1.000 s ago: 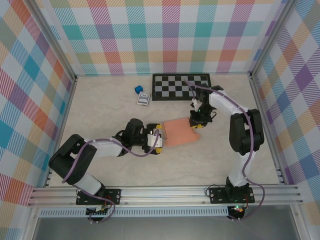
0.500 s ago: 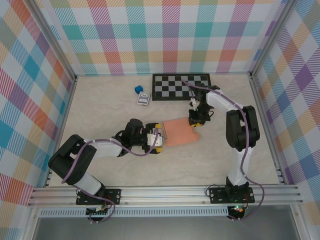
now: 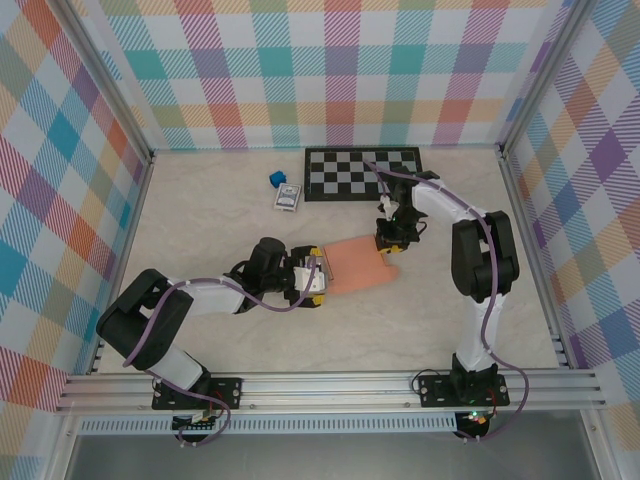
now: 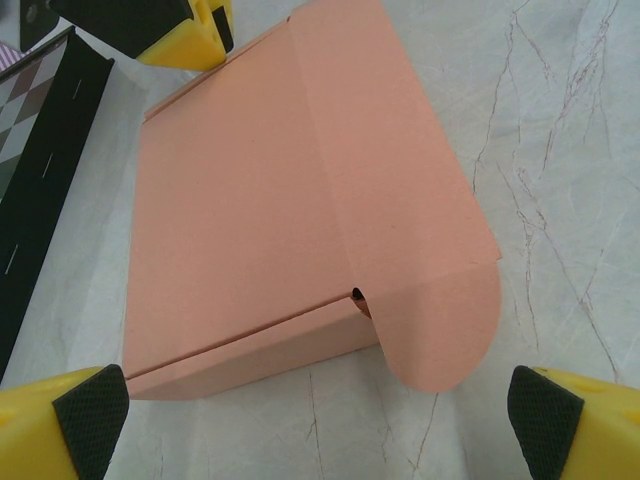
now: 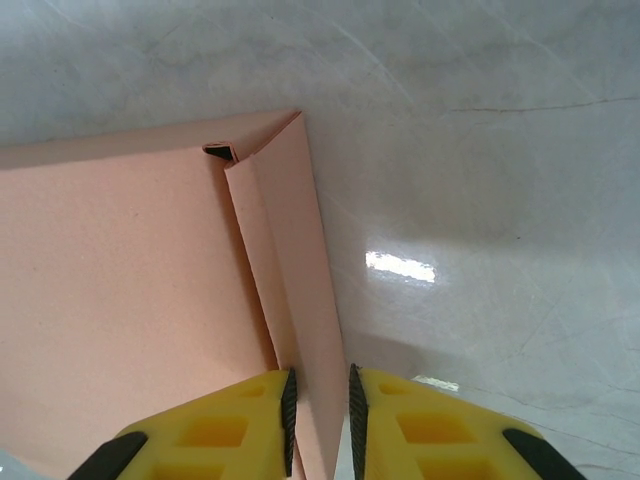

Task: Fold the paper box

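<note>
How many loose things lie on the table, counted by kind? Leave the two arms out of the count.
paper box: 1
blue cube: 1
card pack: 1
checkerboard mat: 1
Total: 4

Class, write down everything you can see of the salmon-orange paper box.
The paper box is plain salmon-orange thin card, unmarked, folded nearly flat with creased panels and a rounded tab at one corner. It lies on the marble-look table mid-workspace. The right pincer is part open over a narrow side flap; the left pincer stands open at the opposite end.
</note>
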`<state>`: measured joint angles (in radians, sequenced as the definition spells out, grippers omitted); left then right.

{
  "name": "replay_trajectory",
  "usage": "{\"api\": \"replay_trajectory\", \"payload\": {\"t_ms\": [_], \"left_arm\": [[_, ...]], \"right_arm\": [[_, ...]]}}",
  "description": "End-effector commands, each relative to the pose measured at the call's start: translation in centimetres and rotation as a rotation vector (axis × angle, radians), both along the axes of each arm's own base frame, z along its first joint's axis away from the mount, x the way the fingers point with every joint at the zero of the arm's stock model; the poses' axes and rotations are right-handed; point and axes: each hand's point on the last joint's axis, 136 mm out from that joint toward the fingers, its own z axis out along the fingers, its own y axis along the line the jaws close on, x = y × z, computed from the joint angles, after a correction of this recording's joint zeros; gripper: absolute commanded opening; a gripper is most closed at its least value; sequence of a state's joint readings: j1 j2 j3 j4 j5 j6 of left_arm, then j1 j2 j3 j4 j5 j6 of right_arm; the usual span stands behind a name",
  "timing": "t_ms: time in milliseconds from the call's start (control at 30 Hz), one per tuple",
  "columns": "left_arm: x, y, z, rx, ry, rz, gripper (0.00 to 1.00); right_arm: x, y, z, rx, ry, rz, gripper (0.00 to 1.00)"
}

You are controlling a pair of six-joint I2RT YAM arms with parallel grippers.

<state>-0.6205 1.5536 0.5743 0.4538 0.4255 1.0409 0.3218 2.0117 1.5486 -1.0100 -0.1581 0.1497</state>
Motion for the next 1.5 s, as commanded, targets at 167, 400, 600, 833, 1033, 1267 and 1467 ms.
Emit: {"api": "replay_trajectory", "payload": {"t_ms": [167,400,600,833,1033,1267,1467], "left_arm": [[-0.2,-0.4,0.9,-0.013,-0.022,-0.022,1.00],[-0.3,-0.3,0.9,-0.014,-0.017,-0.018,1.00],[-0.3,-0.2,0.8,-0.009,-0.013,-0.016,1.00],[-0.3,-0.3,0.7,-0.004,-0.001,-0.017,1.00],[-0.4,-0.2,0.7,-0.003,0.002,-0.015,0.99],[-0.3,-0.2,0.6,0.004,0.009,-0.015,0.99],[-0.3,-0.2,0.7,0.005,0.008,-0.016,0.98]], "right_arm": [[0.8,1.1,2.0,0.044,-0.037,0.008,0.22],[0.8,1.3,1.3,0.047,-0.019,0.016,0.23],[0.2,1.4,-0.4,0.056,0.011,0.013,0.24],[-0.3,0.3,-1.9,-0.007,0.025,0.024,0.21],[-0.6,-0.4,-2.4,-0.071,0.014,0.057,0.18],[-0.8,-0.6,-2.7,-0.141,-0.008,0.090,0.16],[-0.3,-1.4,-2.2,-0.202,-0.064,0.105,0.18]]}}
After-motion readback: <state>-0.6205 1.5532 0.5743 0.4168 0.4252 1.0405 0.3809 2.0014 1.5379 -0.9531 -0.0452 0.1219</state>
